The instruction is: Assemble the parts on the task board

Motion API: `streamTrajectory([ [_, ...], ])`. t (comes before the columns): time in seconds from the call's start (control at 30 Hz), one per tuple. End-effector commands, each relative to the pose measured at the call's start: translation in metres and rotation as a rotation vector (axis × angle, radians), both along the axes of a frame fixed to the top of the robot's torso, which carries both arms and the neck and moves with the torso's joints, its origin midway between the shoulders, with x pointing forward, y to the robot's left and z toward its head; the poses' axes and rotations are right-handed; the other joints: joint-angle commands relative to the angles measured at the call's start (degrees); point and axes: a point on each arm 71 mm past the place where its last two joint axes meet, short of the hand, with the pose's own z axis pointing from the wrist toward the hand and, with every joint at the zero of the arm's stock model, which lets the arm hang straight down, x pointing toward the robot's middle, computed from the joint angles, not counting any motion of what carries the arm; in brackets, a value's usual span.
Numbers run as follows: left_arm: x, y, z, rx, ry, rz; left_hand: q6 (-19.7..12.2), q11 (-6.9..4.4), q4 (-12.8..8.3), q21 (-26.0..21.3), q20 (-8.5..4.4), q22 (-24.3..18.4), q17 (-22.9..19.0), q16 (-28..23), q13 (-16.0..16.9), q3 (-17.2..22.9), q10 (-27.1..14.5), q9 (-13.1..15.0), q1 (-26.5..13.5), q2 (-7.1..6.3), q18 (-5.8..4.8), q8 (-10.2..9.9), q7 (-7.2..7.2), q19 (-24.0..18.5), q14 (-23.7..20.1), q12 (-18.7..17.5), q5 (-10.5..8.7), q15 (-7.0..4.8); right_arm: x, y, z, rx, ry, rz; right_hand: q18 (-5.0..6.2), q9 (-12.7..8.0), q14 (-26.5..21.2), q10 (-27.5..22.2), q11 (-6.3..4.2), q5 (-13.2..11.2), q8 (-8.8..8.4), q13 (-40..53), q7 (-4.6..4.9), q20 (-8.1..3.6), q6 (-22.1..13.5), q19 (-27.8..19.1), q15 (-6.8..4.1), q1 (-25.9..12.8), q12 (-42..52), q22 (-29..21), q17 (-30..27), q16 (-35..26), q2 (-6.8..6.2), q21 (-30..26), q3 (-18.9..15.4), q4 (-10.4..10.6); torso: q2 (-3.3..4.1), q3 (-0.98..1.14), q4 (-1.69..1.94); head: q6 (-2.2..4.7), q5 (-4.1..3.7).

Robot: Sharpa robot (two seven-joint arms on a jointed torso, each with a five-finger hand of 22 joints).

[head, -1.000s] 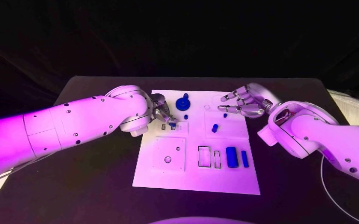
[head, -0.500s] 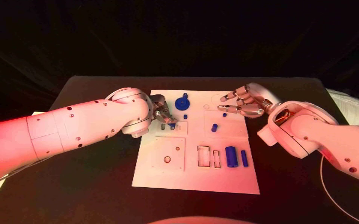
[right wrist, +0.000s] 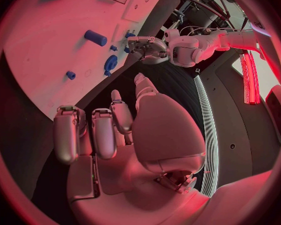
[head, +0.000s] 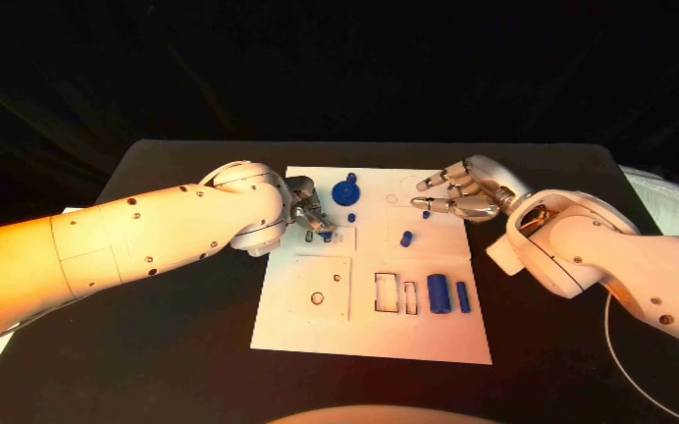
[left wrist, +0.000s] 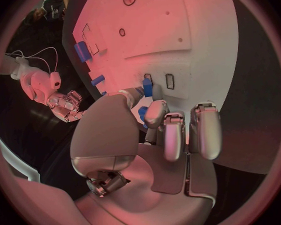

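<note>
The white task board [head: 375, 321] lies mid-table. My left hand [head: 309, 216] is low over its far-left slots, and the thumb and a finger pinch a small blue part [left wrist: 147, 87] that stands at a narrow slot [left wrist: 170, 81]; in the head view this part [head: 326, 237] sits at the fingertips. My right hand [head: 455, 193] hovers over the board's far right corner with its fingers apart and nothing in them. A blue gear-like part [head: 346, 193] stands near the board's far edge. A short blue peg [head: 406, 239] is mid-board.
A blue cylinder [head: 439, 294] and a thin blue bar [head: 463, 296] lie side by side on the board's right, next to two rectangular cut-outs [head: 387, 293]. A square recess with a round hole [head: 320, 290] is at the left. Black table [head: 170, 345] surrounds the board.
</note>
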Motion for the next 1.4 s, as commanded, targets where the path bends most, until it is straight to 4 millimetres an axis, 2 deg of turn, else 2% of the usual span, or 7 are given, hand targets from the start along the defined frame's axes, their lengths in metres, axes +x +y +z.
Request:
streamTrajectory([
  [0.03,-0.0032,-0.0001,-0.0054,0.046,0.034,-0.038,0.06,-0.09,-9.27,-0.03,0.43,5.55,15.09,0.17,-0.07,9.58,0.12,0.11,0.01,0.71,-1.01,0.23,-0.34,0.77,6.03,-0.27,0.12,0.06,-0.0009,0.0022,-0.0012,-0.005,0.009,0.022,0.89,0.08,2.74,-0.45,0.14,0.06,0.23,-0.10,-0.09,-0.01,0.32,-0.57,0.06,-0.44,-0.38,0.59,-0.12,-0.22,0.36,-0.36,-0.42,-0.08,0.02,-0.01,0.02,-0.13,0.03],
  [0.47,-0.0039,0.0007,-0.0066,0.064,0.051,-0.052,0.10,-0.09,-9.49,-0.14,0.44,5.44,15.09,0.17,-0.22,9.70,0.09,0.17,-0.14,0.56,-0.98,0.28,-0.35,0.70,6.03,-0.39,0.08,0.08,-0.0015,0.0023,-0.0011,0.001,0.013,0.024,1.02,0.07,2.62,-0.62,0.14,-0.04,0.21,-0.36,-0.08,-0.01,0.26,-0.95,0.06,-0.62,-0.70,0.03,-0.68,-0.57,0.47,-0.68,-0.60,0.12,0.03,0.10,-0.03,-0.48,0.25],
  [0.53,-0.0043,0.0001,-0.0066,0.065,0.053,-0.055,0.10,-0.09,-9.49,-0.14,0.44,5.44,15.09,0.17,-0.22,9.70,0.09,0.17,-0.14,0.56,-0.98,0.28,-0.35,0.70,6.03,-0.40,0.08,0.08,-0.0020,0.0029,-0.0007,0.003,0.012,0.026,1.03,0.07,2.62,-0.61,0.14,-0.03,0.19,-0.35,-0.08,-0.02,0.24,-0.99,0.06,-0.66,-0.69,-0.02,-0.69,-0.59,0.54,-0.71,-0.64,0.19,0.02,0.06,0.00,-0.62,0.21],
  [0.9,-0.0042,-0.0007,-0.0069,0.060,0.057,-0.054,0.79,-0.24,-9.62,0.00,0.43,5.74,15.09,0.17,0.65,9.31,0.92,0.14,-2.01,0.32,-1.05,0.63,-0.68,0.83,6.03,0.50,-0.11,0.02,-0.0030,0.0037,0.0002,0.006,0.009,0.028,1.06,0.06,2.61,-0.66,0.15,-0.03,0.19,-0.42,-0.08,-0.02,0.23,-1.06,0.06,-0.69,-0.78,-0.13,-0.75,-0.63,0.57,-0.77,-0.66,0.22,-0.02,0.08,-0.05,-0.59,0.31],
  [1.1,-0.0040,-0.0036,-0.0070,0.049,0.060,-0.053,1.95,-0.77,-8.67,0.10,0.14,6.04,15.09,0.17,1.12,5.58,1.34,-0.31,-5.71,0.15,-1.12,0.72,-1.39,1.00,6.03,1.02,-0.36,-0.36,-0.0030,0.0035,0.0003,0.006,0.008,0.028,1.06,0.06,2.60,-0.66,0.15,-0.03,0.18,-0.42,-0.08,-0.02,0.23,-1.06,0.06,-0.69,-0.78,-0.13,-0.76,-0.63,0.57,-0.77,-0.67,0.22,0.00,0.08,-0.08,-0.55,0.30],
  [1.4,-0.0030,-0.0069,-0.0066,0.037,0.052,-0.052,3.87,-1.06,-6.53,0.83,-0.15,7.15,15.09,0.17,2.63,-1.44,2.32,-1.13,-9.26,0.31,-1.40,0.56,-1.72,1.67,6.03,2.47,-0.50,-0.59,-0.0036,0.0010,0.0009,0.005,0.007,0.023,1.11,0.05,2.56,-0.71,0.15,-0.03,0.17,-0.50,-0.08,-0.02,0.19,-1.20,0.06,-0.75,-0.88,-0.34,-0.96,-0.76,0.60,-0.88,-0.74,0.29,0.02,0.11,0.00,-0.50,0.23],
])
